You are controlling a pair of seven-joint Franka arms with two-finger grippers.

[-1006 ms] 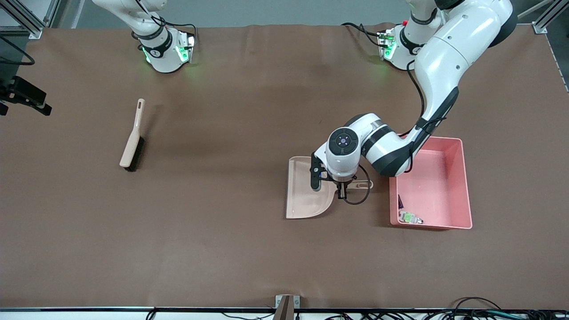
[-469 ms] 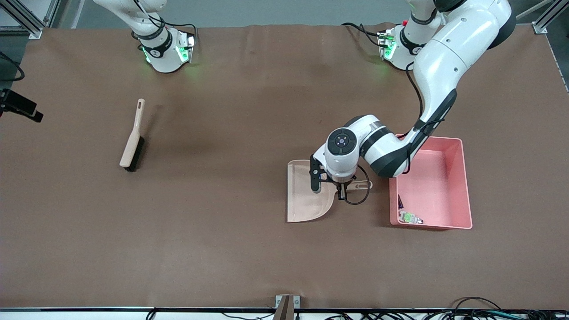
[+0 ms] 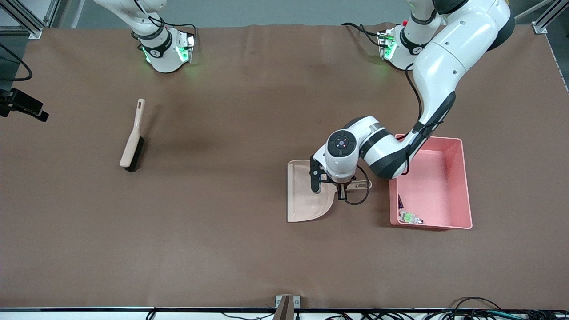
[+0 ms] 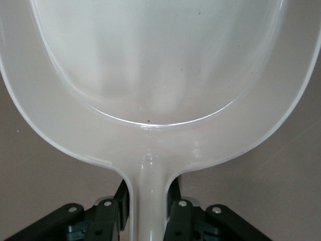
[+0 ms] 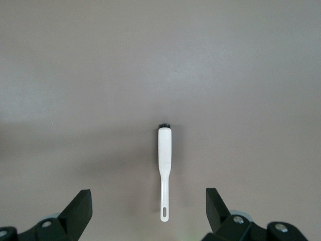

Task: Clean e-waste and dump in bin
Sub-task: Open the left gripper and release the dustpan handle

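Left gripper (image 3: 341,192) clamps dustpan (image 3: 306,200) handle — right gripper (image 5: 149,213) wide, high over brush (image 5: 164,168).

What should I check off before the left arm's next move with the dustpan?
1. E-waste in the pink bin: ok, both parts lie in the corner nearest the front camera.
2. Dustpan empty: ok.
3. Left gripper shut on the dustpan handle: ok.
4. Dustpan resting on the table: cannot tell.
5. Brush lying untouched toward the right arm's end: ok.
6. Right gripper open, waiting high over the brush: ok.
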